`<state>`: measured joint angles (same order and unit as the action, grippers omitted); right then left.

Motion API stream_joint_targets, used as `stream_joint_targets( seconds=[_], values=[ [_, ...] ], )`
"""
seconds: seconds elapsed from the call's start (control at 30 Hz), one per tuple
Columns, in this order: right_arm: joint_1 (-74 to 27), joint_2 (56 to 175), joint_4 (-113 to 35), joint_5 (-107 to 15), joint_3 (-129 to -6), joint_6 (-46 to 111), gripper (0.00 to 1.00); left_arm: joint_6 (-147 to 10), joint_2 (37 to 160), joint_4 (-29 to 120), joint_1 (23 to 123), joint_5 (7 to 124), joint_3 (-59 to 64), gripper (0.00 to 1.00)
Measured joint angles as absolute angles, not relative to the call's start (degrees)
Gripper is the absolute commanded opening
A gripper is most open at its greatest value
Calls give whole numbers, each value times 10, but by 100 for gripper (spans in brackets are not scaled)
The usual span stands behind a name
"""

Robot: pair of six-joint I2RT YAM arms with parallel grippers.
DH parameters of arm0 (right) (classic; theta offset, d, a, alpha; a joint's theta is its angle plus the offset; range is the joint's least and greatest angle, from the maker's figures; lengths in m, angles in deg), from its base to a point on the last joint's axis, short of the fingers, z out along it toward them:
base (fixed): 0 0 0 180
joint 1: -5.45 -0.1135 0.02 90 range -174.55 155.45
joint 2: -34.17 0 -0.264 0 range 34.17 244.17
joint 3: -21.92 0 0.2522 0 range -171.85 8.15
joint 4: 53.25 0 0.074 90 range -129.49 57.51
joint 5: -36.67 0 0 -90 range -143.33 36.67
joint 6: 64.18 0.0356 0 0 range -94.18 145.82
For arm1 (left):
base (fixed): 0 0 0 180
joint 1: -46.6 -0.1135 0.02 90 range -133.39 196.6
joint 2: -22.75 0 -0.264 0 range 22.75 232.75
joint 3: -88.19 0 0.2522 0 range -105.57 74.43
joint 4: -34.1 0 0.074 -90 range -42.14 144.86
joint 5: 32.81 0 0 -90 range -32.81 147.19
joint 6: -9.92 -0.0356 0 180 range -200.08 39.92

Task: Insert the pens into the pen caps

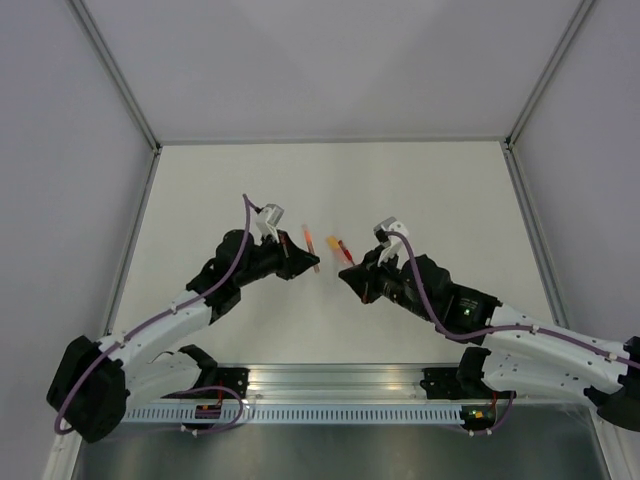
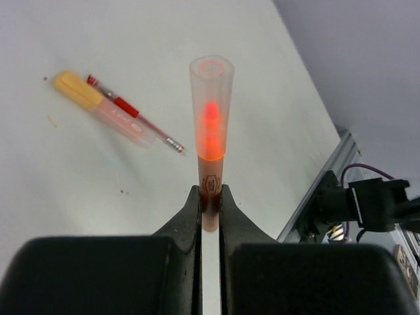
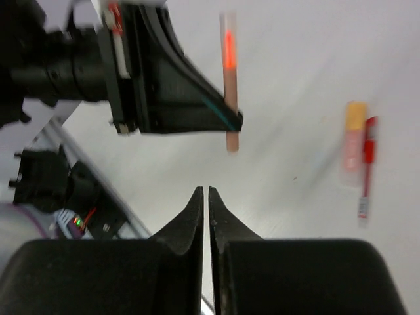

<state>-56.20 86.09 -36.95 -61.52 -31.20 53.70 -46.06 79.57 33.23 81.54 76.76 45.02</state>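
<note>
Left gripper (image 2: pixel 210 194) is clamped on the lower end of the orange-peach pen (image 2: pixel 211 134), holding it up off the table (image 2: pixel 72 210) with its clear cap pointing away from the fingers. Right gripper (image 3: pixel 204 194) is pinched shut on nothing and hangs just in front of that pen.

The red pen (image 2: pixel 134 117) and a pink piece with a yellow end (image 2: pixel 108 114) lie touching side by side on the table, near both arms. I can't tell if the pink one is a cap.

My take: the held pen is already in its cap, so the right arm needs to fetch nothing for it.
</note>
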Motion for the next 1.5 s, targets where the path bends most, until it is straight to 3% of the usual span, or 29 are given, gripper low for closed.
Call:
stream_joint_targets(
  seconds=[0.27,0.7,0.87,0.97,1.17,1.33,1.43,1.47,1.5],
  values=[
    [-562,796,-322,-829,-334,537,13,-437,960,400,814,726,402,2],
    [-562,728,-307,-884,-276,550,18,-413,1109,451,804,713,344,4],
    [-562,733,-307,-884,-275,554,19,-406,1149,463,793,713,336,16],
    [-562,741,-307,-884,-275,558,19,-400,1160,472,782,718,329,29],
    [-562,750,-307,-884,-275,562,20,-396,1148,485,775,718,327,43],
    [-562,768,-309,-879,-275,562,25,-397,1107,505,774,708,327,61],
    [-562,783,-311,-873,-275,561,31,-402,1049,508,772,705,338,74],
    [-562,788,-312,-870,-275,560,35,-406,1022,507,772,701,345,87],
    [-562,793,-313,-866,-275,560,37,-413,996,504,772,696,353,91]
  ],
)
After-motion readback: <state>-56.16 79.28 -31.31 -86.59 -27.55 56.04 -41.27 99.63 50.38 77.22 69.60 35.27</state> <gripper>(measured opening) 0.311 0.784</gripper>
